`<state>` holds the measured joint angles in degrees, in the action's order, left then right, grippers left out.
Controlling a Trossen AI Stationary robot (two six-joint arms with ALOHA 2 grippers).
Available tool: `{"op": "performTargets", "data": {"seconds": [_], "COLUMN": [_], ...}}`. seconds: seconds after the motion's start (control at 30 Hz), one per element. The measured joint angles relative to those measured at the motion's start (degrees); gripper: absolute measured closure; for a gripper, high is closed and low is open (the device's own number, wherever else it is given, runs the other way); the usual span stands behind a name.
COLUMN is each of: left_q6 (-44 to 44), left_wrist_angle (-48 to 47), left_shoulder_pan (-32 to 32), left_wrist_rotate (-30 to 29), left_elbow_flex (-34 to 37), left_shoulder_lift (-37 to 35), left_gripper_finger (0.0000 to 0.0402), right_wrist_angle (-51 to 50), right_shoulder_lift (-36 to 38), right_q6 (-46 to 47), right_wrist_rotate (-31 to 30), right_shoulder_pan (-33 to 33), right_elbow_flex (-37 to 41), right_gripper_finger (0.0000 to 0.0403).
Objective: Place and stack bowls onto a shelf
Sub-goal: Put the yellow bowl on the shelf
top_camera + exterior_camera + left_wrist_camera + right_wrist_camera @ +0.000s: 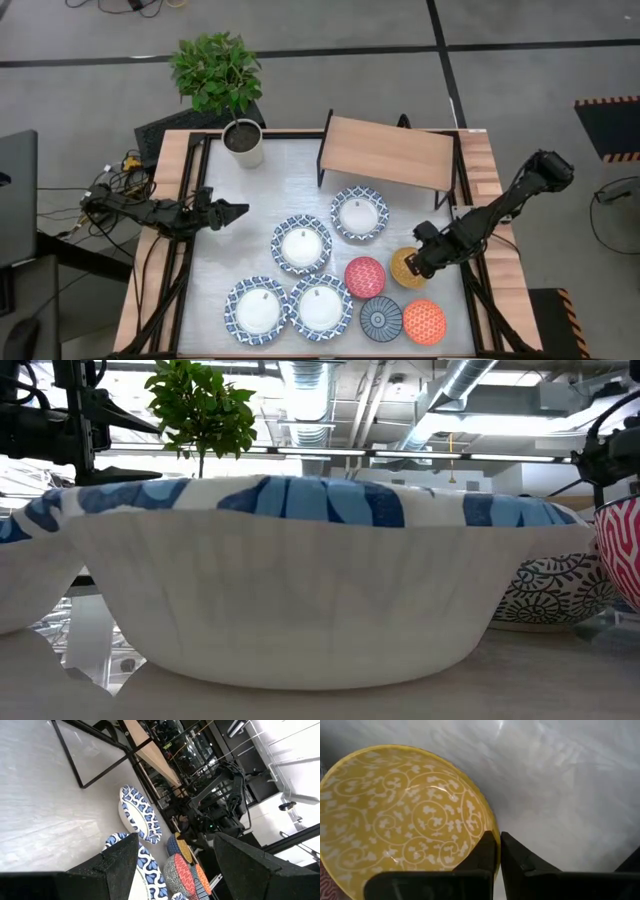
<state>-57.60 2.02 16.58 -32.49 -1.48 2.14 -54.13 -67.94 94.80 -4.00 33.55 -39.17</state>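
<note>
While the left gripper point(236, 211) waited with its fingers spread wide over bare tabletop beside the white plant pot point(244, 143), the right gripper point(498, 851) had its fingers clamped on the rim of the yellow-orange bowl point(402, 815), one finger inside the wall and one outside. That pinch looked chosen to lift the small dish by its edge, since its body is too wide to span. The bowl sat upright on the table point(230, 250), mouth facing up; being round, it had no long axis to line up. It lay at the right of the cluster, just beside the red bowl point(364, 277), with the orange bowl point(424, 322) and dark blue-grey bowl point(381, 318) nearer the front edge. Four blue-and-white bowls point(302, 245) filled the middle. The shelf point(388, 152) stood bare at the back, its long side running across the table, apparently the yellow bowl's destination.
</note>
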Motion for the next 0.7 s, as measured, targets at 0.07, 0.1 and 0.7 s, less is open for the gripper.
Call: {"op": "performTargets", "data": {"seconds": [0.07,0.1,0.7], "left_q6": [0.0,0.0,1.5], "left_wrist_angle": [0.0,0.0,0.0], "left_shoulder_pan": [0.0,0.0,0.0], "left_wrist_rotate": [0.0,0.0,0.5], "left_elbow_flex": [0.0,0.0,0.0], "left_shoulder_lift": [0.0,0.0,0.0], "left_gripper_finger": [0.0155,0.0155,0.0155], "right_wrist_angle": [-0.3,-0.4,-19.3], "right_shoulder_lift": [0.1,0.3,-2.4], "right_q6": [-0.5,-0.6,-30.1], "right_wrist_rotate": [0.0,0.0,-3.5], "right_shoulder_pan": [-0.4,-0.7,-29.9], "right_elbow_flex": [-1.7,-2.7,-39.5], "right_gripper_finger": [0.0371,0.0371,0.0371]}}
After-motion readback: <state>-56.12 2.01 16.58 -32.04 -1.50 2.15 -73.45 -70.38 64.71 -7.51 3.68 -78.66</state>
